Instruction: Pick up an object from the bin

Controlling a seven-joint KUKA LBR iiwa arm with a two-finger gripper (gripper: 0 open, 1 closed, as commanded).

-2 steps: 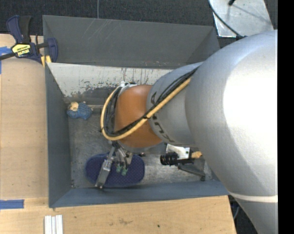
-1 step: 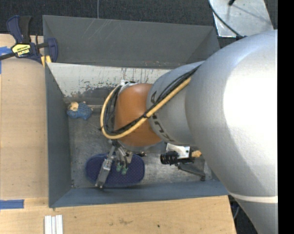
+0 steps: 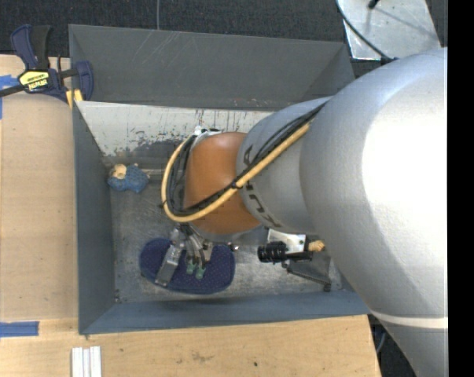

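Progress, judged from camera view: barely past the approach. Found gripper (image 3: 185, 261) down low toward 7 o'clock of the grey bin (image 3: 95, 234), hanging under the arm's orange cover (image 3: 209, 183) and set right over a flat, dark blue oval pad (image 3: 217, 273) lying on the floor there. Could not tell whether apart, together, or clamped on the pad; looked to be touching it or just above it. Saw nothing lifted clear of the floor, so counted no grasp as made. Noted a small blue and tan lump (image 3: 127, 178) toward 10 o'clock, well apart from the tool, and a black and white pen-like piece (image 3: 284, 251) beside a dark grey bar (image 3: 311, 271) toward 4 o'clock, near but untouched. Judged as left to do: closing firmly on the pad, probably the target, then raising it up and out of the bin.
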